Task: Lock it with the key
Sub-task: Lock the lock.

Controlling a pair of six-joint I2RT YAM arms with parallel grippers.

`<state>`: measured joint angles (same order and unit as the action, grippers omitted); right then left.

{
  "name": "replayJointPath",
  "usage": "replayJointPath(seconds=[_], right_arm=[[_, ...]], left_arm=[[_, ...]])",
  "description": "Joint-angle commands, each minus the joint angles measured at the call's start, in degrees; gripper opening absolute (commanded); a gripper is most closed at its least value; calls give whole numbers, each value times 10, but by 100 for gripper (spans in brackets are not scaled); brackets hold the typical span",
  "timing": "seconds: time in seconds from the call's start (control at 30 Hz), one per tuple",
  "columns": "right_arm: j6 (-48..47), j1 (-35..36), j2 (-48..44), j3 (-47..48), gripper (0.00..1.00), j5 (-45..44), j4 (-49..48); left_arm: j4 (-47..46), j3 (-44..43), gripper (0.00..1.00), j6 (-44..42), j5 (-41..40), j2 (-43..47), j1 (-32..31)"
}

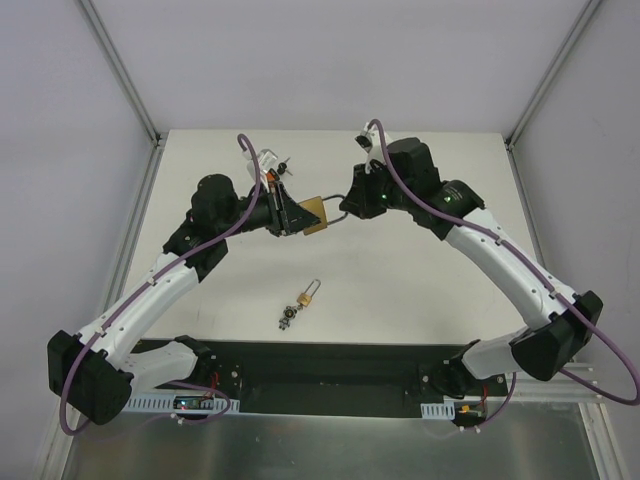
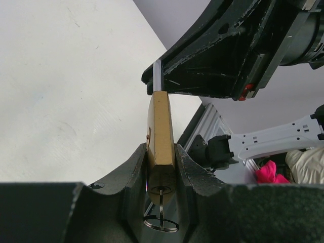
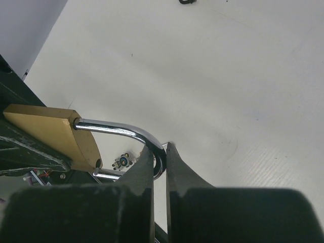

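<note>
A brass padlock (image 1: 314, 216) hangs in the air over the white table (image 1: 420, 280) between my two grippers. My left gripper (image 1: 293, 214) is shut on its brass body (image 2: 161, 132), with the fingers (image 2: 135, 167) on both flat faces. A thin key (image 2: 161, 198) with a wire ring (image 2: 161, 223) hangs from the keyhole at the body's lower end. My right gripper (image 1: 346, 207) is shut on the bend of the chrome shackle (image 3: 119, 129), fingertips (image 3: 148, 154) pinching it. One shackle leg enters the body (image 3: 48, 129). The other leg (image 3: 107, 175) lies beside the body; I cannot tell whether it is seated.
A small brass piece with a metal loop (image 1: 308, 294) and a small charm (image 1: 287, 319) lie on the table in front of the arms; the charm also shows in the right wrist view (image 3: 121, 162). A black base plate (image 1: 320, 365) runs along the near edge. Metal rails (image 1: 130, 215) border the table.
</note>
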<state>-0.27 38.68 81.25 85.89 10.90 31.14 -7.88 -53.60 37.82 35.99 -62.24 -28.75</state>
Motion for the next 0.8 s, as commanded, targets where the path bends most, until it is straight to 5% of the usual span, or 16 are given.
replayJointPath(seconds=[0.0,0.77], right_arm=[[16,-1,-31,-18,1,-11,-41],[40,1,-73,-59,1,-20,-77]], left_arm=[[-106,-14,0,28,33,22,5],[-198,-3,0,102,67,-1,6]])
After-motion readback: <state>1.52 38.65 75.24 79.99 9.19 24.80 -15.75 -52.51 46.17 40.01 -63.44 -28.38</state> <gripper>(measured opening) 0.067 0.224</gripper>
